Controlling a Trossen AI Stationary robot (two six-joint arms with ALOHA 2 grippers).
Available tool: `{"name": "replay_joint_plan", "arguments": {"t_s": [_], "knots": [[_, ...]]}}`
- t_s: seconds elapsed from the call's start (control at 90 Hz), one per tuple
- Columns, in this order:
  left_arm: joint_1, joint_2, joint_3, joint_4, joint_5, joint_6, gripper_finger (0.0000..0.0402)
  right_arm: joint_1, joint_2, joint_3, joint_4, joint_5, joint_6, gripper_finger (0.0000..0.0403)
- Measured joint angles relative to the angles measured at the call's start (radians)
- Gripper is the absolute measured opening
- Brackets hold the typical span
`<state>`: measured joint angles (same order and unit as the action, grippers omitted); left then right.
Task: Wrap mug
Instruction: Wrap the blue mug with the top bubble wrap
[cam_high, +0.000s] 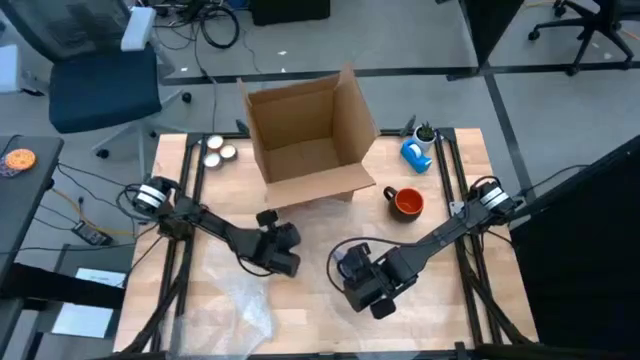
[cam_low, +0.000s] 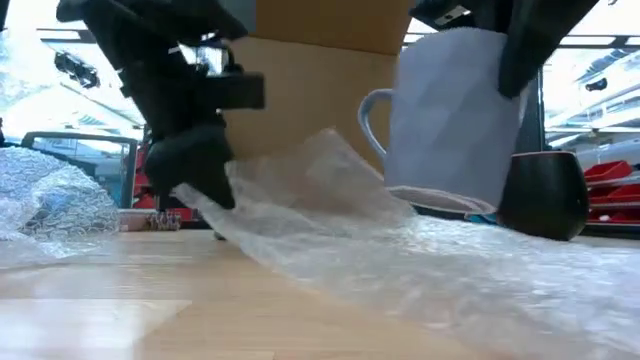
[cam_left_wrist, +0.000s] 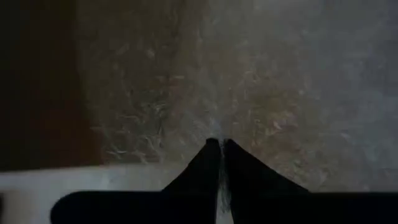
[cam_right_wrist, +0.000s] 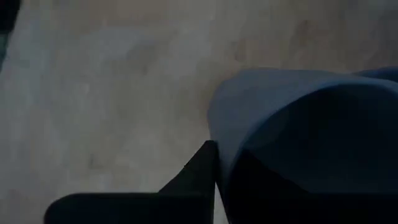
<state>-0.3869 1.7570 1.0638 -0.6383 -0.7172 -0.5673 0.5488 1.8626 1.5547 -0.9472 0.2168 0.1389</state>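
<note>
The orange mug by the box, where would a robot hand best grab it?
Probably by the rim, from straight above. The orange mug stands upright with its mouth open upward, so one finger could slip inside the wall. Its handle points toward the cardboard box, which crowds that side.

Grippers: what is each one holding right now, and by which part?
Left gripper: shut on the bubble wrap, pinching its raised edge. Right gripper: shut on the pale blue mug, clamped on its rim.
</note>
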Motion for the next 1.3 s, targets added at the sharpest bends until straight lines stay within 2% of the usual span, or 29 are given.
{"name": "replay_joint_plan", "arguments": {"t_s": [0.3, 0.478, 0.633, 0.811, 1.033, 1.178, 1.3], "knots": [[-0.066, -0.002, 0.089, -0.213, -0.188, -0.067, 0.0, 0.007, 0.0, 0.0, 0.019, 0.058, 0.025, 0.0], [-0.133, -0.003, 0.111, -0.222, -0.316, -0.063, 0.0, 0.008, 0.0, -0.001, 0.072, 0.079, 0.052, 0.0], [-0.178, -0.003, 0.131, -0.238, -0.389, -0.062, 0.0, 0.018, 0.0, -0.057, 0.205, 0.079, 0.054, 0.0], [-0.203, -0.005, 0.197, -0.254, -0.403, -0.027, 0.0, 0.021, 0.0, -0.093, 0.203, 0.075, 0.096, 0.0], [-0.209, -0.006, 0.276, -0.227, -0.426, 0.039, 0.0, 0.005, 0.0, -0.092, 0.117, 0.041, 0.018, 0.0], [-0.209, -0.006, 0.278, -0.108, -0.434, 0.048, 0.0, -0.007, 0.0, -0.092, 0.063, 0.042, 0.013, 0.0], [-0.209, 0.0, 0.26, 0.045, -0.409, 0.134, 0.0, -0.008, 0.0, -0.092, 0.056, 0.054, -0.011, 0.0004]]}}
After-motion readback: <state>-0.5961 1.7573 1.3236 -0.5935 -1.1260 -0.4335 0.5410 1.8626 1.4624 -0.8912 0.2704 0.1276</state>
